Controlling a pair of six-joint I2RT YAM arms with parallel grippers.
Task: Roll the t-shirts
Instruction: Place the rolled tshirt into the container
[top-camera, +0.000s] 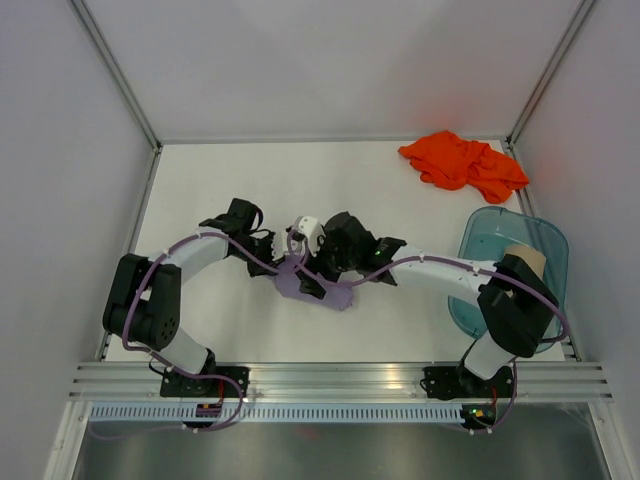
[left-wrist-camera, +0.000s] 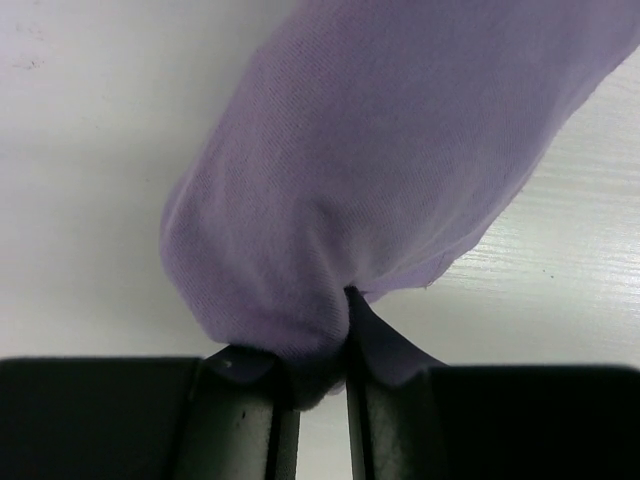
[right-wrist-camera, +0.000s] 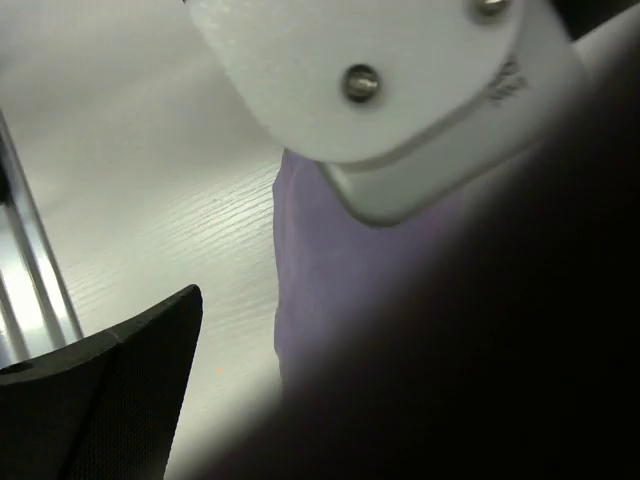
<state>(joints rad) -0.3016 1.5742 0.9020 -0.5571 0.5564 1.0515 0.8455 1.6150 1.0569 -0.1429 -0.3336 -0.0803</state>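
The pale lavender t-shirt (top-camera: 312, 287) lies as a short roll at the table's middle. My left gripper (top-camera: 291, 256) is shut on a fold at the roll's end; in the left wrist view the cloth (left-wrist-camera: 380, 170) is pinched between the dark fingers (left-wrist-camera: 250, 400). My right gripper (top-camera: 322, 268) is over the same roll, jaws spread. Its left finger (right-wrist-camera: 120, 380) stands apart from the lavender cloth (right-wrist-camera: 340, 270), and the other finger is lost in dark blur. The orange t-shirt (top-camera: 462, 162) lies crumpled at the far right. The beige t-shirt (top-camera: 526, 259) sits in the tub.
The translucent teal tub (top-camera: 492, 235) stands at the right edge beside my right arm. Walls and metal rails (top-camera: 340, 378) frame the white table. A white part of the left wrist (right-wrist-camera: 380, 80) fills the top of the right wrist view.
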